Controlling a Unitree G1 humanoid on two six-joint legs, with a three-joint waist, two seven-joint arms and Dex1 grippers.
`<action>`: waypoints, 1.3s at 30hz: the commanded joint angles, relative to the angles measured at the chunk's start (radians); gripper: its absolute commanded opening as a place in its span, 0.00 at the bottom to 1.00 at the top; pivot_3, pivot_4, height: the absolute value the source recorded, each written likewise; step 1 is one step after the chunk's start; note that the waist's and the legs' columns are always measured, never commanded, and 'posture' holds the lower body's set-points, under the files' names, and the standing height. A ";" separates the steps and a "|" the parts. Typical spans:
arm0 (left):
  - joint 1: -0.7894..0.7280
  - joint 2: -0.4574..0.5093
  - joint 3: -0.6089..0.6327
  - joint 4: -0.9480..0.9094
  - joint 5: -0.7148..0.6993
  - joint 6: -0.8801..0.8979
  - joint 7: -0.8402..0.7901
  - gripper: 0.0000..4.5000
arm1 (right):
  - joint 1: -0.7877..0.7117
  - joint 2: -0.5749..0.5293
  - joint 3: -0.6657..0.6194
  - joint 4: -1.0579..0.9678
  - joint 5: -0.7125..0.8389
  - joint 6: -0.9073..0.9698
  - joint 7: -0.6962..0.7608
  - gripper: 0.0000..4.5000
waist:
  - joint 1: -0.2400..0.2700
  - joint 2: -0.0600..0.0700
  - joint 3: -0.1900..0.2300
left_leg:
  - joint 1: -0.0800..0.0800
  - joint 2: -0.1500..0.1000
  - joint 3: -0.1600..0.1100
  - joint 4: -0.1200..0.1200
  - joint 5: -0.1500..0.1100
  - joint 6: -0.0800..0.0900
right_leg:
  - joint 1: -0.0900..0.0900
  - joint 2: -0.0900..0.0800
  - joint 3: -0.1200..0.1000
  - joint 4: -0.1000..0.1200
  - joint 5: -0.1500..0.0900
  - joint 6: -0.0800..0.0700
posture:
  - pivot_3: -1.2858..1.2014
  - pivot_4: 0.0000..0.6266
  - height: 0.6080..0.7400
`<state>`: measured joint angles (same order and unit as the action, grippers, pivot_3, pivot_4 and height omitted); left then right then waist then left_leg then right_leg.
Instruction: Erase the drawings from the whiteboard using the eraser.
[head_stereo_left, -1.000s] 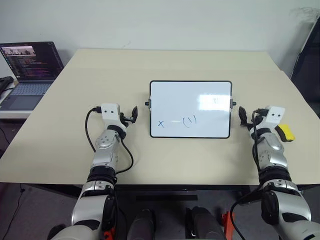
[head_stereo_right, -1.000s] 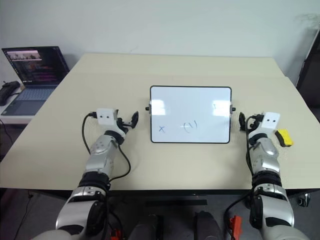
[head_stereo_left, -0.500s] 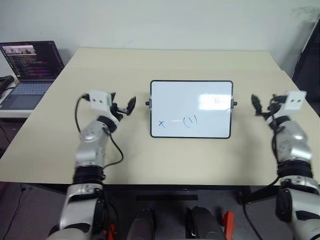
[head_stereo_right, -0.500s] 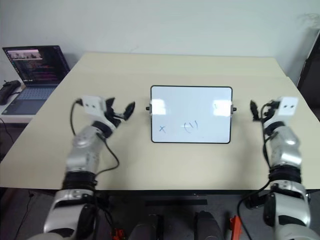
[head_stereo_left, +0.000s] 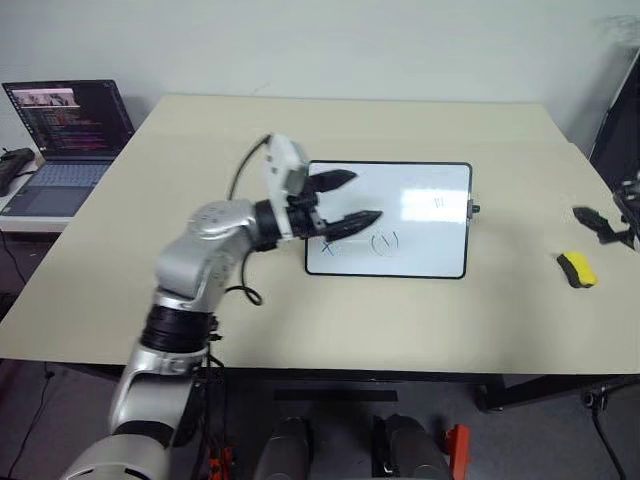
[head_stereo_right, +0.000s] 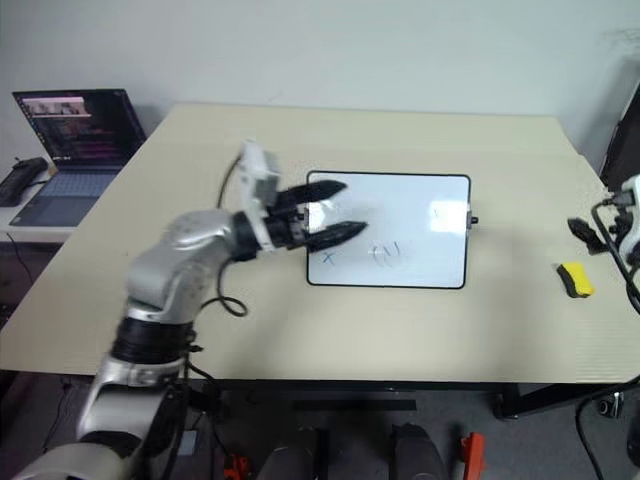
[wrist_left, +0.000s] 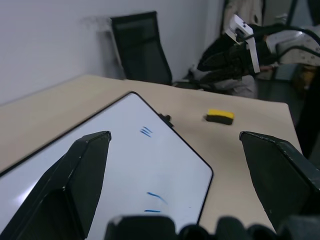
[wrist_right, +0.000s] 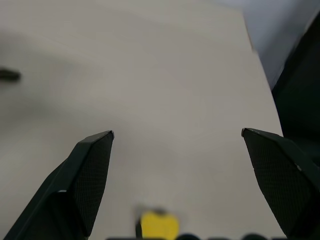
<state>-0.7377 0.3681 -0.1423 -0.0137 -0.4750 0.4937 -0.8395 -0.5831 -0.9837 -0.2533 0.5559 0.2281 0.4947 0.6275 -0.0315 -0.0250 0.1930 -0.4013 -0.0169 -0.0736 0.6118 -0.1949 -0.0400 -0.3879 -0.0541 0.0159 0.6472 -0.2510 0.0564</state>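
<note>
The left gripper (head_stereo_left: 347, 202) has swung in over the whiteboard (head_stereo_left: 430, 190), fingers spread, apparently empty. The right gripper (wrist_right: 177, 185) hangs wide open above the untouched eraser (head_stereo_left: 577, 269); drawings (head_stereo_left: 381, 241) remain.

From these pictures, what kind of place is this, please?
Probably an office or lab room: a large beige table against a plain wall, an open laptop on a side desk, and a black office chair beside the table.

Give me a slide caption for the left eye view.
Open left claw over the whiteboard above its blue drawings; yellow eraser lies untouched on the table.
</note>
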 joint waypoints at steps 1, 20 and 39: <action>-0.038 -0.073 -0.130 0.051 0.123 -0.060 0.018 1.00 | -0.025 -0.049 -0.021 0.039 -0.001 0.036 0.036 0.99 | -0.001 0.000 0.000 | 0.000 0.000 0.001 0.000 0.000 0.000 | 0.000 0.000 0.001 0.000 0.000 0.000 | 0.52 0.24 1.00; -0.077 -0.351 -0.206 0.391 0.344 -0.375 0.046 1.00 | -0.171 -0.036 0.106 0.463 -0.122 -0.108 0.208 0.99 | -0.001 0.001 0.000 | 0.000 -0.001 0.002 0.000 0.000 0.000 | 0.000 -0.001 0.002 -0.001 0.001 0.002 | 0.52 0.24 1.00; -0.025 -0.320 -0.216 0.300 0.351 -0.310 -0.002 1.00 | -0.225 0.015 0.106 0.597 -0.166 -0.172 0.182 0.87 | -0.001 0.003 -0.001 | 0.000 -0.001 0.002 0.000 0.000 0.000 | 0.000 -0.001 0.003 -0.001 0.001 0.002 | 0.52 0.24 1.00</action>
<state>-0.7578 0.0466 -0.3639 0.3374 -0.1300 0.1890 -0.8397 -0.7889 -0.9603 -0.1340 1.1535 0.0596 0.3375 0.8085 -0.0329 -0.0223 0.1919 -0.4008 -0.0183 -0.0712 0.6120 -0.1949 -0.0400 -0.3882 -0.0549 0.0187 0.6465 -0.2501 0.0589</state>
